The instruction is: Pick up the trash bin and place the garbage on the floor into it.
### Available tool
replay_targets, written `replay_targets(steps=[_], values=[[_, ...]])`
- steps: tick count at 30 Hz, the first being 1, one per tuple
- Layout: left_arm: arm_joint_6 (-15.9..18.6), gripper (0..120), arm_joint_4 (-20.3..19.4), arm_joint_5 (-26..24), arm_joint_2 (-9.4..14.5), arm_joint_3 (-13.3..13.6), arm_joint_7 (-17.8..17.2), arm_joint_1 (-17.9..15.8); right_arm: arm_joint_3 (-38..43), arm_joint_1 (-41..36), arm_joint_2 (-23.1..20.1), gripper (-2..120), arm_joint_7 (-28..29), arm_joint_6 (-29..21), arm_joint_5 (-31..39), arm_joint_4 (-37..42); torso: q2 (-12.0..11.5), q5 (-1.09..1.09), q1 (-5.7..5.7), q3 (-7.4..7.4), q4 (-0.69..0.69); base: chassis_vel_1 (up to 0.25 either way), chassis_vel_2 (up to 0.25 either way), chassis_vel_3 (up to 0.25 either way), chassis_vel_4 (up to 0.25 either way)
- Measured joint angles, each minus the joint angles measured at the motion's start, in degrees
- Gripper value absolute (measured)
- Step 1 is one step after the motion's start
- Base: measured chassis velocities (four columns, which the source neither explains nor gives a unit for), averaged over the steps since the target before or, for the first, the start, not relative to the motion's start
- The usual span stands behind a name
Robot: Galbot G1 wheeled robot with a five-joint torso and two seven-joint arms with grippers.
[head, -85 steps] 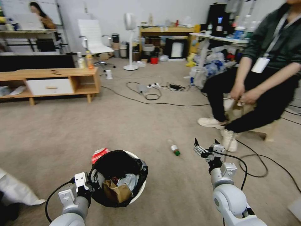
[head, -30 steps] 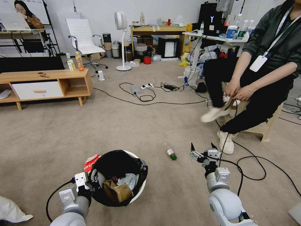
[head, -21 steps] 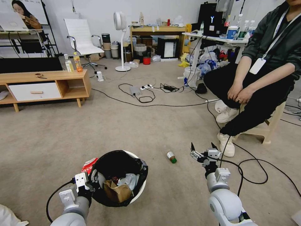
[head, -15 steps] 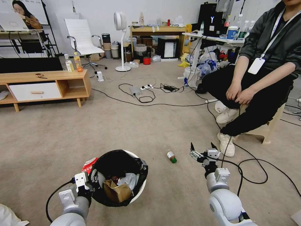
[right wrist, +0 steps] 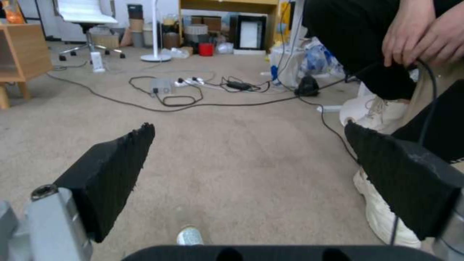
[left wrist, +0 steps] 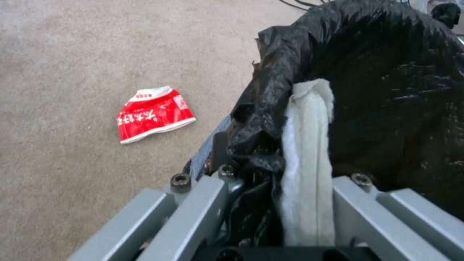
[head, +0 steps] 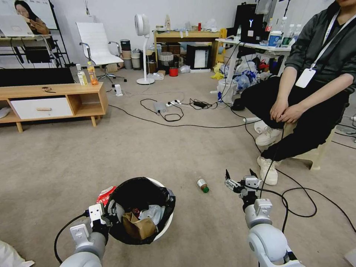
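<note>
Left gripper [head: 109, 217] clamped on the bag-covered rim of the small round white plastic bin with black liner [head: 163, 227], held over the beige carpet floor [head: 148, 148]. Right gripper [head: 239, 177] spread wide, just beside the green-capped clear bottle [head: 202, 185]. Red-and-white snack wrapper [left wrist: 154, 114] lying next to the bin.

Beige carpet [head: 111, 148] (cable-strewn), wooden cabinet [head: 52, 100], perhaps white walls

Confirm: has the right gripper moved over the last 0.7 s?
No. The right gripper hangs open at the same spot, with the same gap to the green-capped bottle lying on the floor to its left.
</note>
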Motion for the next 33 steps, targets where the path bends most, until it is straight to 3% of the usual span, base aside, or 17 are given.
replay_targets(steps=[5, 23, 33], values=[[0.0, 6, 0.0, -0.05, 0.0, -0.03, 0.02, -0.03, -0.18, 0.06, 0.12, 100, 0.01, 0.0, -0.04, -0.09, 0.0, 0.0, 0.0, 0.0, 0.0, -0.025, 0.026, 0.018, -0.036], [0.07, 6, 0.24, 0.15, -0.07, -0.09, 0.19, -0.13, -0.51, 0.41, 0.11, 100, 0.11, 1.0, -0.54, -0.7, 0.0, -0.01, 0.0, 0.01, 0.01, -0.235, 0.212, 0.213, -0.213], [-0.23, 6, 0.54, 0.07, -0.15, -0.08, 0.12, -0.36, -0.72, 0.6, 0.2, 100, -0.13, 1.31, -0.73, -0.99, 0.0, -0.01, 0.0, 0.0, -0.02, -0.04, -0.043, -0.045, -0.037]])
